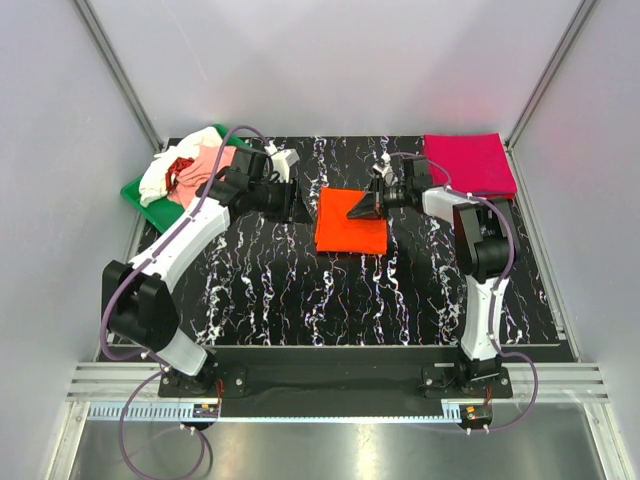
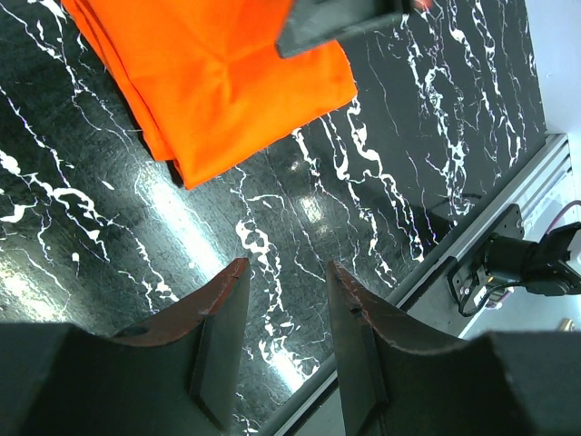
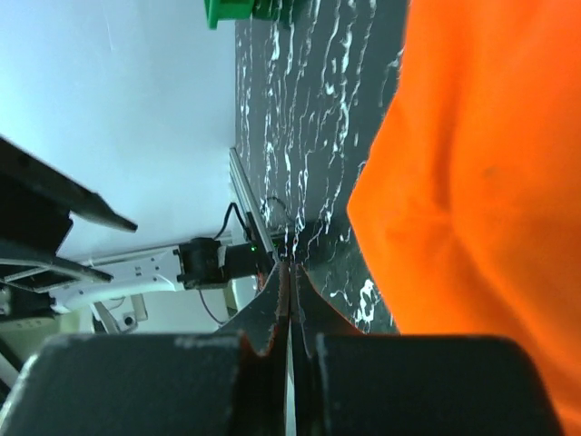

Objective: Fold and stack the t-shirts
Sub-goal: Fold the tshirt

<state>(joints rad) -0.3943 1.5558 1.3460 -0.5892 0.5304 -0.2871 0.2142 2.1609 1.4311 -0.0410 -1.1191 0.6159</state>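
Orange t-shirt lies folded at the middle of the surface. Your right tool, jaws pressed together on nothing, sits over its far half. Your left tool stands half-spread and empty, just left. Magenta t-shirt lies folded far right.

Work cell: fixed surfaces and container

The tabletop is black with white marble-like veining and is enclosed by plain pale walls at the back and on both sides. A green tray lies at the far left corner of the tabletop, turned at an angle to its edges. An aluminium rail runs along the near edge. Aluminium posts rise at the far corners. A brushed metal surface lies in front of the rail.
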